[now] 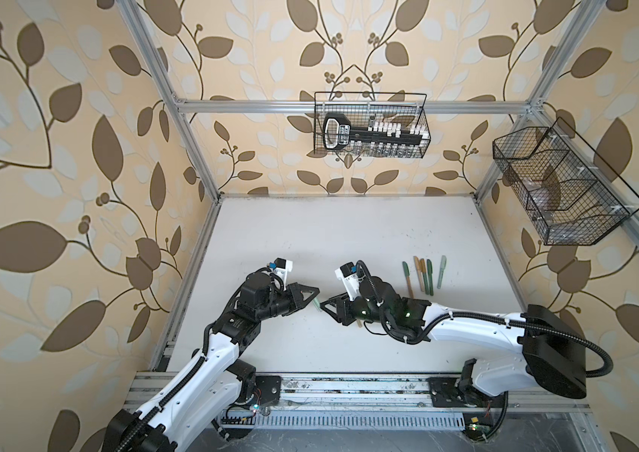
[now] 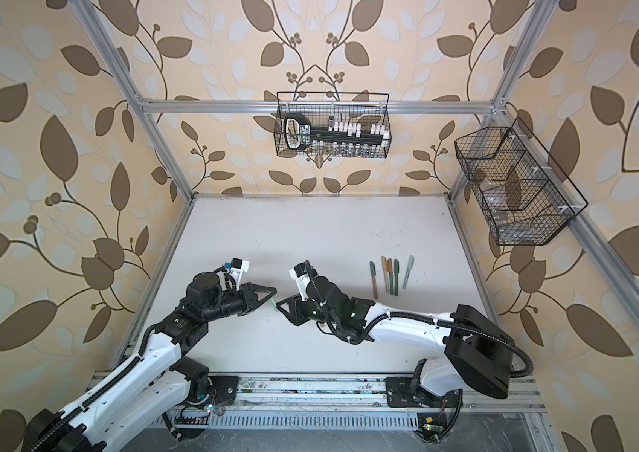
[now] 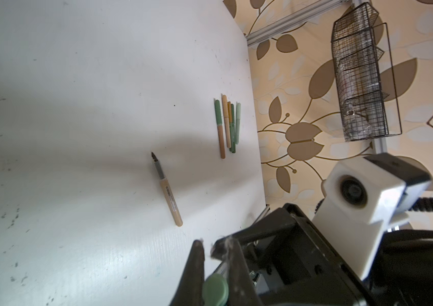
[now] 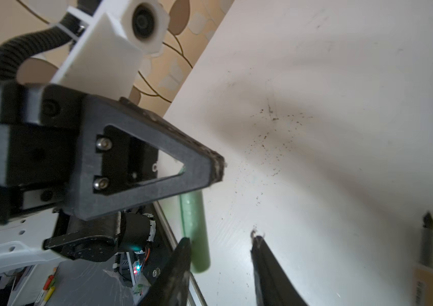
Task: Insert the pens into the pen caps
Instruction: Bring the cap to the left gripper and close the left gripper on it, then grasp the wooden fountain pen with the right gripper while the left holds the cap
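The left hand (image 3: 211,245) is clamped on the mint cap (image 4: 194,227); the right hand (image 4: 220,237) stands part open, empty (one finger (image 4: 180,254) just beside the cap). Risk: that finger clips the cap, twisting it in the pinch. In both top views the cap sits at the right hand's 9 o'clock, long axis roughly 12-to-6; mouth end indeterminate.
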Robot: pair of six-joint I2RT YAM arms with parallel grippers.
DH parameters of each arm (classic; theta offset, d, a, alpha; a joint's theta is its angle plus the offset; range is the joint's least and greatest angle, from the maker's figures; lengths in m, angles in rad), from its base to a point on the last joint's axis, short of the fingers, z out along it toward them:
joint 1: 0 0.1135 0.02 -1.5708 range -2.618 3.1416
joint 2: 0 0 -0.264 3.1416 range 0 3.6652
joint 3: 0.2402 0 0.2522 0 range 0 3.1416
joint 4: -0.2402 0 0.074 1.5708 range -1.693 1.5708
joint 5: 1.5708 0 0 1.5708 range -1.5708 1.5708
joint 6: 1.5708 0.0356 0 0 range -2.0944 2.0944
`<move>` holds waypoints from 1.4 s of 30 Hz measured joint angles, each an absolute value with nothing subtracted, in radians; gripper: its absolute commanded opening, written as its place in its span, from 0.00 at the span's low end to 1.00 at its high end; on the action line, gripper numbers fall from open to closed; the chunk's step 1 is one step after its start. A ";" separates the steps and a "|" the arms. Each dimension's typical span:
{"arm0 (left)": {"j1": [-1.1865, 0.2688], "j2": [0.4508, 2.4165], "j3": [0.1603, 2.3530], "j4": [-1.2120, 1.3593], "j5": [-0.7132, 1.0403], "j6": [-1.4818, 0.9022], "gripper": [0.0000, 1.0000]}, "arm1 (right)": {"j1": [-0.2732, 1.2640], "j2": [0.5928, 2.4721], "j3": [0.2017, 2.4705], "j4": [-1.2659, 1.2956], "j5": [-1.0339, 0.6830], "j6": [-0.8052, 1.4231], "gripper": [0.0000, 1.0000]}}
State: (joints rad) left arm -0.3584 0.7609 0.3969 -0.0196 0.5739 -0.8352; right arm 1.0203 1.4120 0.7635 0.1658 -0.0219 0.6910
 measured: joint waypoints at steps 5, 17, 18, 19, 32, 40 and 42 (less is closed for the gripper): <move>-0.358 0.755 0.430 -0.117 0.527 -0.789 0.00 | 1.009 1.427 0.765 -0.039 0.137 0.671 0.50; -0.358 0.739 0.447 -0.180 0.511 -0.756 0.00 | 1.003 1.670 0.833 -0.246 0.305 0.621 0.46; -0.358 0.734 0.448 -0.185 0.509 -0.753 0.00 | 1.005 1.684 0.850 -0.251 0.308 0.616 0.43; -0.358 0.730 0.448 -0.191 0.507 -0.751 0.00 | 1.007 1.701 0.868 -0.253 0.314 0.609 0.40; -0.352 0.728 0.463 -0.213 0.489 -0.732 0.00 | 1.020 1.773 0.960 -0.267 0.324 0.567 0.07; -0.321 0.775 0.465 -0.176 0.512 -0.731 0.00 | 1.112 1.536 0.795 -0.105 0.264 0.487 0.06; -0.316 0.780 0.471 -0.174 0.522 -0.731 0.00 | 1.138 1.467 0.738 -0.042 0.239 0.469 0.06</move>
State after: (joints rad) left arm -0.3157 0.7795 0.4706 -0.1738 0.5220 -0.7311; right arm 1.1378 1.4666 0.7383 -0.0418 0.2386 0.4690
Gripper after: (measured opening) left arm 0.120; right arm 0.091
